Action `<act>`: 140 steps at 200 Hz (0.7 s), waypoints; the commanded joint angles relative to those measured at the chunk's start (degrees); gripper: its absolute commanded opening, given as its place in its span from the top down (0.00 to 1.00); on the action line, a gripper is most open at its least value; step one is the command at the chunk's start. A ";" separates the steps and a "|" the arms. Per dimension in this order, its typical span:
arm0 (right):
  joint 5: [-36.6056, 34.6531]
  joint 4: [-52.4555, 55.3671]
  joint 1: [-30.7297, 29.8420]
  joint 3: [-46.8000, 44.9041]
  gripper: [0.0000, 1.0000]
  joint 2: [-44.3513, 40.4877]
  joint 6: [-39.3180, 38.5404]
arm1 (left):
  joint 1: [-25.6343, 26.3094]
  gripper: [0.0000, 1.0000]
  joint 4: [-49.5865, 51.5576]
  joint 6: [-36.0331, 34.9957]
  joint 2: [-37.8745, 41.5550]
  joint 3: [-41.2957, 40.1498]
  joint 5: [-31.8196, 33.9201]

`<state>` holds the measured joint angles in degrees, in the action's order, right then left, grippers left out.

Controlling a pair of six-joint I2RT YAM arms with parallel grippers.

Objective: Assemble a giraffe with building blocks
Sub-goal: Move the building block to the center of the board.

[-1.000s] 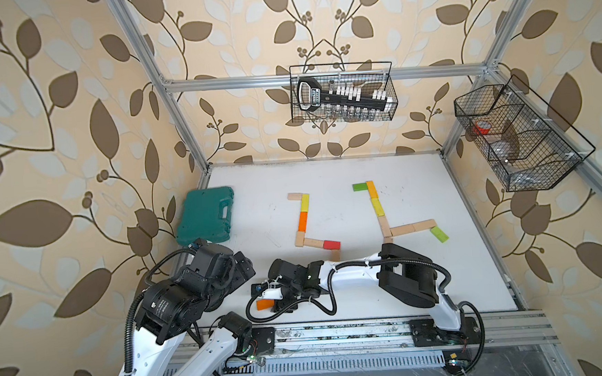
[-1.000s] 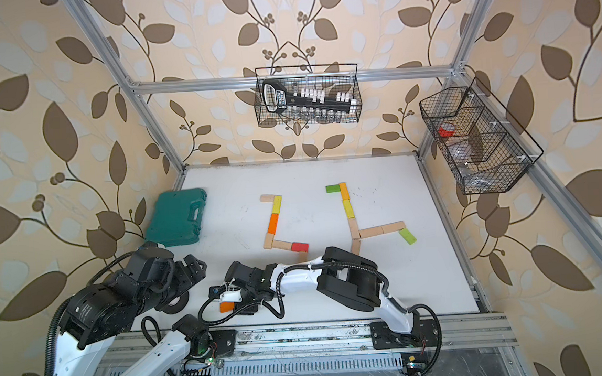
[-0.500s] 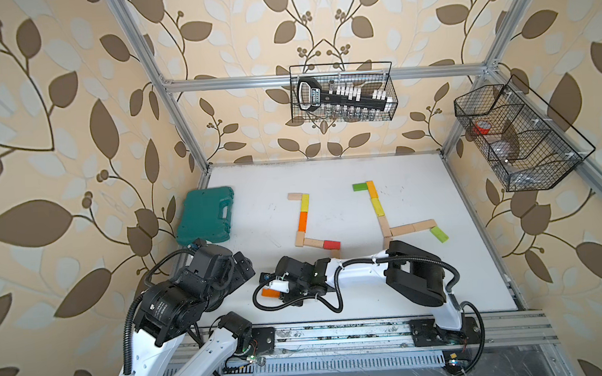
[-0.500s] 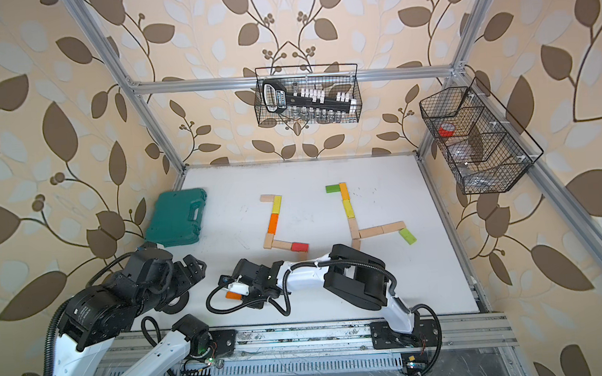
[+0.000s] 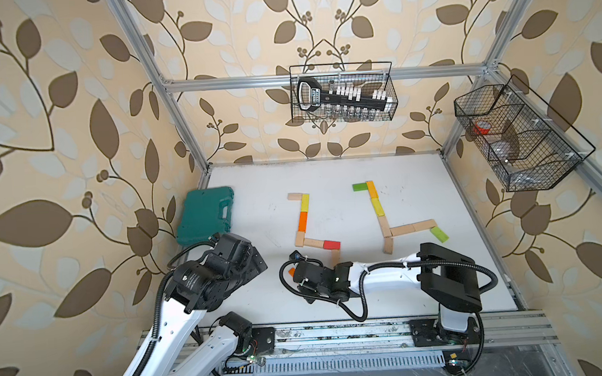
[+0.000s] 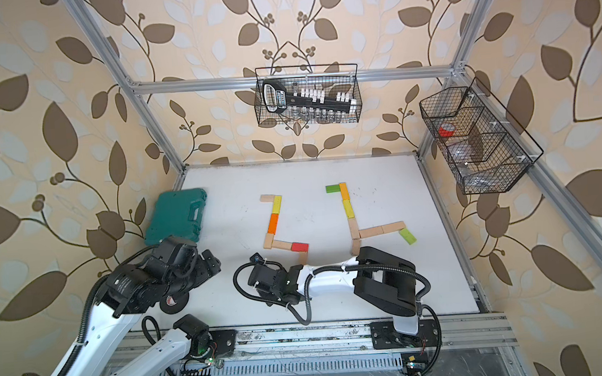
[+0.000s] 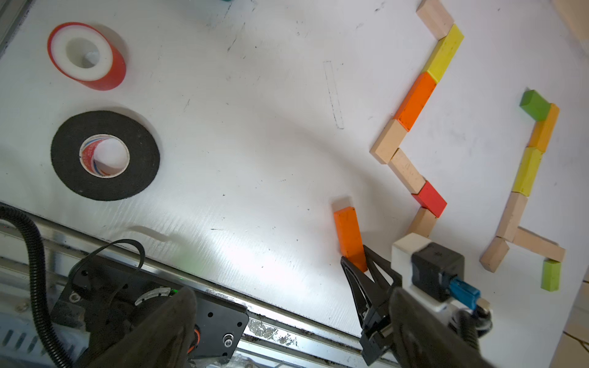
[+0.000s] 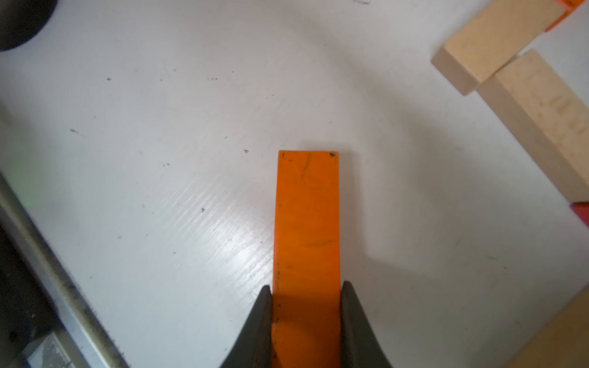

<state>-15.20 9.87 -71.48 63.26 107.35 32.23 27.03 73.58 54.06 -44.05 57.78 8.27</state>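
Print inside black tape roll [image 7: 68, 165] unreadable — right pincer [image 8: 306, 285] clamps orange block [image 8: 307, 216], left pincer [image 7: 291, 291] gapes.

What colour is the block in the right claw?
Orange. The flat wooden block in the right gripper shows best in the right wrist view.

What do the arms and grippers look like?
Both arms have white links and black joint housings, on a silver rail. Black corrugated cables loop along the left arm and right arm. The right gripper has slim black tapered fingers, with a black wrist camera and blue plug behind.
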 commanded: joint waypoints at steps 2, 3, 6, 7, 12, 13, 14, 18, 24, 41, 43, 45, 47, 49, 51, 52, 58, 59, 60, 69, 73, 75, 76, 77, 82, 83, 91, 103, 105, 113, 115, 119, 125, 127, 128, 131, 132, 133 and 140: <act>-4.03 0.16 -0.50 -0.68 0.84 2.69 8.66 | 0.21 0.05 -1.40 -0.35 -2.50 -1.31 -2.17; -4.04 0.11 -0.55 -0.68 0.84 2.73 8.78 | 0.22 0.05 -1.45 -0.36 -2.65 -1.38 -2.28; -4.09 0.03 -0.60 -0.54 0.84 2.91 9.30 | 0.15 0.05 -1.62 -0.36 -2.93 -1.62 -2.50; -4.11 0.00 -0.64 -0.57 0.84 2.98 9.41 | 0.19 0.05 -1.66 -0.36 -3.04 -1.66 -2.53; -4.30 -0.15 -0.72 -0.44 0.84 3.27 10.01 | 0.18 0.05 -2.05 -0.36 -3.51 -2.01 -2.99; -4.31 -0.18 -0.74 -0.34 0.84 3.33 10.12 | 0.20 0.05 -2.13 -0.36 -3.59 -2.12 -3.08; -4.26 -0.19 -0.71 -0.29 0.83 3.36 10.26 | 0.21 0.05 -2.22 -0.36 -3.67 -2.22 -3.17; -4.23 -0.19 -0.80 -0.19 0.83 3.62 10.70 | 0.20 0.05 -2.50 -0.28 -3.97 -2.51 -3.44; -4.31 -0.19 -0.88 0.01 0.83 3.80 11.55 | 0.22 0.05 -2.92 -0.11 -4.53 -2.90 -3.80; -4.19 0.05 -1.16 0.27 0.74 3.85 13.98 | 0.20 0.05 -4.32 -0.10 -5.59 -3.95 -4.98; -4.17 0.04 -1.23 0.17 0.73 3.84 14.13 | 0.17 0.05 -4.50 -0.16 -5.67 -4.05 -5.17; -4.10 0.06 -1.28 0.12 0.72 3.77 14.25 | 0.19 0.05 -4.68 -0.22 -5.80 -4.11 -5.25; -4.06 0.06 -1.37 0.13 0.71 3.68 14.28 | 0.21 0.05 -4.81 -0.31 -5.96 -4.22 -5.61; -4.07 0.00 -1.42 0.11 0.70 3.55 14.40 | 0.22 0.05 -4.97 -0.39 -6.09 -4.31 -5.87; -4.07 -0.02 -1.54 0.00 0.69 3.45 14.43 | 0.22 0.05 -5.08 -0.44 -6.28 -4.33 -6.05; -4.06 -0.02 -1.59 -0.08 0.69 3.38 14.44 | 0.22 0.05 -5.10 -0.44 -6.34 -4.34 -6.06; -4.06 -0.18 -1.77 -0.28 0.65 2.87 14.29 | 0.22 0.05 -5.13 -0.49 -6.87 -4.42 -6.40; -4.14 -0.19 -1.84 -0.35 0.64 2.73 14.28 | 0.22 0.05 -5.12 -0.51 -6.99 -4.42 -6.46; -4.18 -0.24 -1.92 -0.43 0.63 2.62 14.23 | 0.22 0.05 -5.16 -0.48 -7.09 -4.43 -6.44; -5.22 -0.46 -2.44 -1.23 0.53 1.20 14.00 | 0.22 0.05 -5.66 -0.70 -7.89 -4.72 -7.09; -5.89 -0.50 -2.67 -1.58 0.48 0.41 13.88 | 0.29 0.05 -5.84 -0.75 -8.24 -4.84 -7.28; -6.20 -0.56 -2.80 -1.85 0.46 -0.06 13.80 | 0.30 0.05 -5.93 -0.79 -8.42 -4.93 -7.39; -6.35 -0.69 -2.84 -1.97 0.45 -0.31 13.72 | 0.31 0.05 -6.01 -0.79 -8.51 -4.99 -7.48; -6.43 -0.75 -2.85 -2.08 0.44 -0.57 13.60 | 0.31 0.05 -6.04 -0.80 -8.64 -5.02 -7.52; -6.94 -1.34 -3.02 -2.82 0.41 -1.87 13.05 | 0.51 0.05 -6.41 -0.80 -9.12 -5.24 -7.73; -7.03 -1.38 -3.03 -2.98 0.41 -2.14 13.00 | 0.54 0.05 -6.51 -0.80 -9.21 -5.27 -7.83; -8.01 -1.71 -3.18 -4.27 0.39 -4.53 12.58 | 1.19 0.05 -7.31 -0.63 -10.03 -5.61 -8.16; -9.60 -2.26 -3.14 -6.31 0.36 -8.61 11.29 | 2.90 0.05 -8.37 0.25 -11.67 -5.75 -8.04; -9.94 -2.23 -3.14 -6.71 0.35 -9.39 11.15 | 3.33 0.05 -8.54 0.43 -12.02 -5.75 -7.93; -11.40 -2.10 -3.14 -8.01 0.35 -12.17 10.45 | 5.37 0.05 -9.16 1.37 -13.64 -5.51 -7.14; -11.84 -2.13 -3.14 -8.32 0.35 -12.98 10.19 | 5.97 0.05 -9.27 1.67 -14.07 -5.38 -6.89; -12.64 -2.17 -3.14 -9.24 0.34 -14.72 9.77 | 7.26 0.05 -9.52 2.25 -14.97 -5.19 -6.29; -14.48 -2.15 -3.14 -10.63 0.34 -16.94 9.03 | 9.21 0.05 -9.99 3.25 -16.66 -4.82 -5.45; -15.07 -2.09 -3.16 -11.10 0.34 -17.75 8.87 | 9.89 0.05 -10.16 3.57 -17.25 -4.73 -5.15; -15.36 -2.07 -3.15 -11.34 0.34 -18.30 8.80 | 10.29 0.05 -10.27 3.76 -17.53 -4.67 -5.04; -16.17 -1.91 -3.09 -12.12 0.34 -19.68 8.59 | 11.25 0.05 -10.52 4.30 -18.46 -4.47 -4.76; -16.44 -1.89 -3.11 -12.25 0.34 -20.14 8.53 | 11.58 0.05 -10.58 4.47 -18.75 -4.41 -4.67; -16.75 -1.79 -3.08 -12.57 0.34 -20.63 8.45 | 11.92 0.05 -10.66 4.65 -19.08 -4.37 -4.58; -18.71 -1.65 -3.05 -14.38 0.34 -23.97 7.70 | 13.72 0.06 -11.27 6.01 -21.22 -4.02 -4.23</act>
<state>-25.36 8.14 -74.56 53.04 91.90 42.70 35.44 64.55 55.70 -60.23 52.45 1.98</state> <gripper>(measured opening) 0.656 0.946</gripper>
